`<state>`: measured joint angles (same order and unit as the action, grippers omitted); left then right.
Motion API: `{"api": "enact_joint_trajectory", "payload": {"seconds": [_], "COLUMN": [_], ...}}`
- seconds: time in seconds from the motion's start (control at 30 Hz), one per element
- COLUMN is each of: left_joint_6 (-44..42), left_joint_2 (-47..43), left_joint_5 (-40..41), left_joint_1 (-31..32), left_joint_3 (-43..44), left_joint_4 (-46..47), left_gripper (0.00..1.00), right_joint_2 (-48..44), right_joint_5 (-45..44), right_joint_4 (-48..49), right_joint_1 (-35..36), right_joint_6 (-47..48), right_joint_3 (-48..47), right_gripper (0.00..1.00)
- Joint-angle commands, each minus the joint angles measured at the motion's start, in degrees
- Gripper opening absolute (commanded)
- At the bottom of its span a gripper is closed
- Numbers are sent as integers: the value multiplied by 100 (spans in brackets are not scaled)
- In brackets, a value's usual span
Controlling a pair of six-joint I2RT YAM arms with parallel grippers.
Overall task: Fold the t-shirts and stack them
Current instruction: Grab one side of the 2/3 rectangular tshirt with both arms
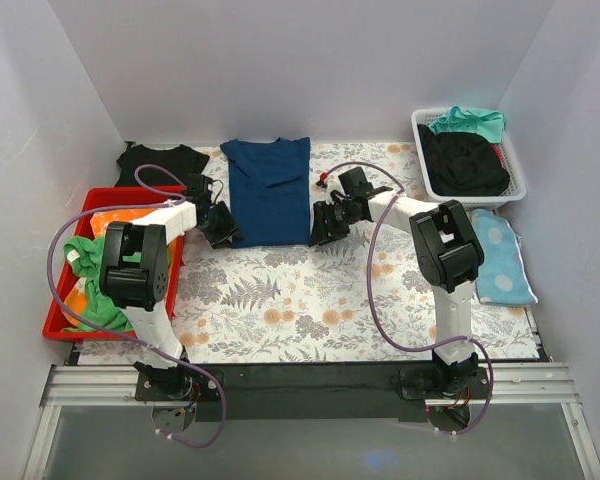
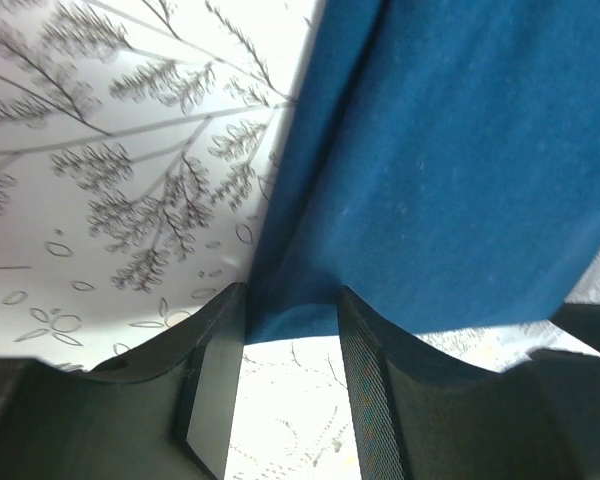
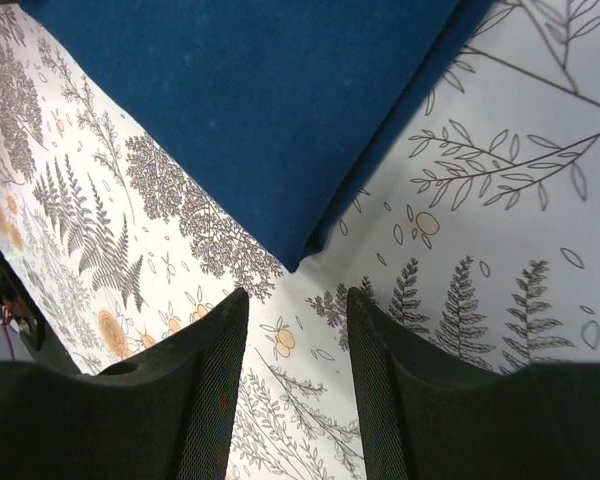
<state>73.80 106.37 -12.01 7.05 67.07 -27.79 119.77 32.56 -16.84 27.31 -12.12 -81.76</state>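
A navy blue t-shirt (image 1: 270,190) lies folded into a long strip at the back middle of the table, plain side up. My left gripper (image 1: 220,228) stands open at its near left corner. In the left wrist view the corner of the shirt (image 2: 450,160) reaches just between the tips of the left gripper (image 2: 292,295), with floral cloth showing in the gap. My right gripper (image 1: 328,225) is open at the near right corner. There the shirt's (image 3: 270,100) point ends just short of the right gripper (image 3: 298,295). A black t-shirt (image 1: 160,162) lies flat at the back left.
A white basket (image 1: 518,160) at the back right holds a black garment (image 1: 465,162) and a teal one (image 1: 468,122). A pale blue dotted cloth (image 1: 500,260) lies in front of it. A red tray (image 1: 55,320) on the left holds green and orange clothes. A floral tablecloth (image 1: 280,300) covers the table.
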Motion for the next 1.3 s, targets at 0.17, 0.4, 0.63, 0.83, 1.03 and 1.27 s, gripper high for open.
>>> {"api": "enact_joint_trajectory", "payload": {"seconds": [0.17, 0.4, 0.63, 0.83, 1.03, 1.27], "left_joint_6": [47, 3, -41, -111, 37, 310], "left_joint_2": [33, 156, 60, -599, -1485, -2540], "left_joint_5": [-12, 68, -406, -434, -776, -952], "left_joint_1": [-11, -11, -11, -11, -2, 42], "left_joint_3": [-528, -440, -580, -914, -1406, -1977], "left_joint_4": [-253, -297, -122, -252, -744, -1298], "left_gripper": [41, 43, 0, 0, 0, 0], "right_joint_2": [337, 750, 803, 417, -347, -1594], "right_joint_5": [260, 269, 348, 260, 479, 673], "right_joint_4": [787, 770, 761, 700, 471, 331], "right_joint_1": [64, 73, 73, 64, 73, 186], "right_joint_6": [-352, -405, -423, -169, -10, -124], "right_joint_3": [-51, -464, -236, 344, 1037, 2012], "right_gripper": [50, 50, 2, 1, 1, 1]}}
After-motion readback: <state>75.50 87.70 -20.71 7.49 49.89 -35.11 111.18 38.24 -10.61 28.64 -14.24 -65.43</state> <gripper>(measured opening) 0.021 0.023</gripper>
